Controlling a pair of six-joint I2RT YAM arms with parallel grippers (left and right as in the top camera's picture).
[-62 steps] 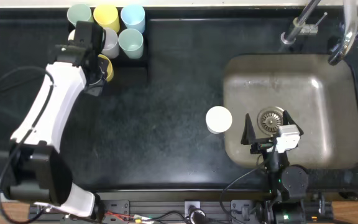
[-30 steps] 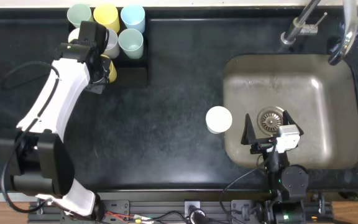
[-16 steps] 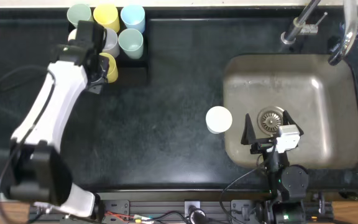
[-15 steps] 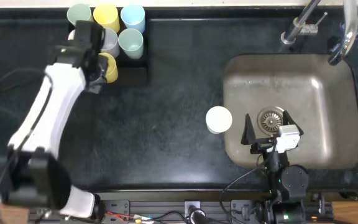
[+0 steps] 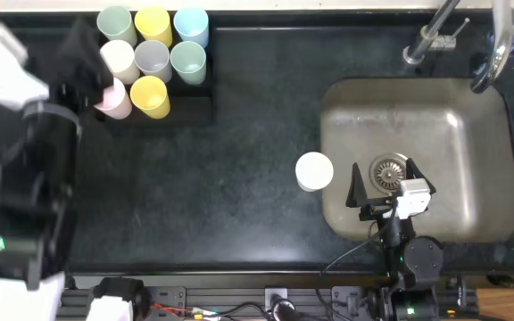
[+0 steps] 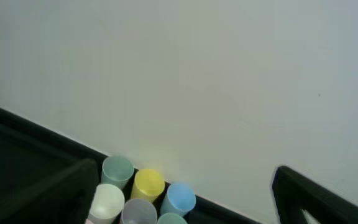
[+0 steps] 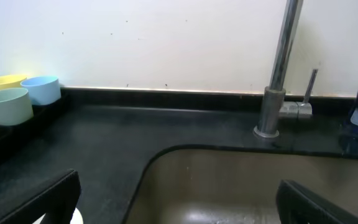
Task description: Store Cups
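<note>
Now | white cup (image 5: pixel 314 171) sits on counter (image 5: pixel 239 196) at sink (image 5: pixel 435 125) rim, unstored | rack (image 5: pixel 193 105) holds eight cups, one corner slot free, likely for it | left gripper (image 6: pixel 186 171) spread, empty, near rack | right gripper (image 5: pixel 382 176) spread, empty, over sink.

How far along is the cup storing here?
Done: eight cups sit in the black rack, the pink cup among them. In hand: nothing; left gripper and right gripper are open. Left: the white cup on the counter beside the sink.
</note>
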